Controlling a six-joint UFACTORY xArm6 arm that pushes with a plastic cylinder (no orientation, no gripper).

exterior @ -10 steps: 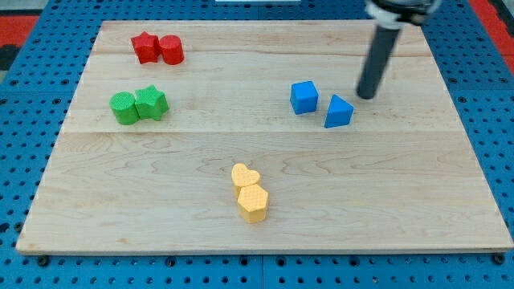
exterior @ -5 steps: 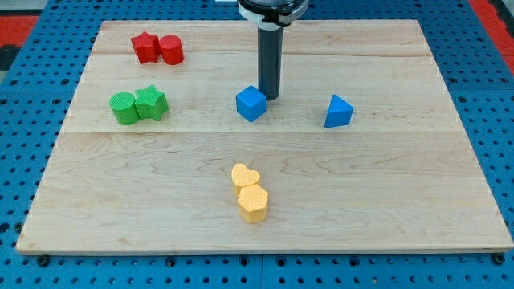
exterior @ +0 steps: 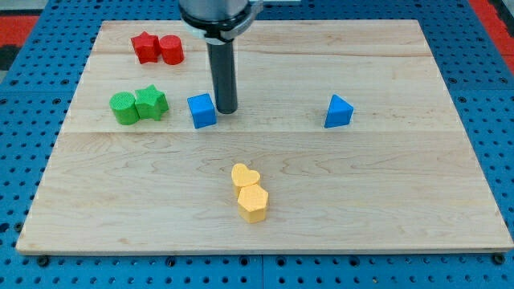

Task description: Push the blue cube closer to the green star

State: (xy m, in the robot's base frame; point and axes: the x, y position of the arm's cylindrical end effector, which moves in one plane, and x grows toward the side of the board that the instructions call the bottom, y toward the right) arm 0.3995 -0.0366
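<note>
Camera view: your rod has no jaws, nothing to spread or pinch; my tip [exterior: 226, 110] sits against the right side of the blue cube [exterior: 202, 111]. Cube lies on the wooden board [exterior: 385, 185], near the green star [exterior: 151, 103] but apart from it, a gap between. Star touches the green cylinder [exterior: 123, 108] on its left.

Handling, as a judgement: cube looks small, light, rigid, probably slides easily and may spin if pushed off-centre. Contact the middle of its right face and push toward the view's left.

No brands, labels or readable writing visible.
</note>
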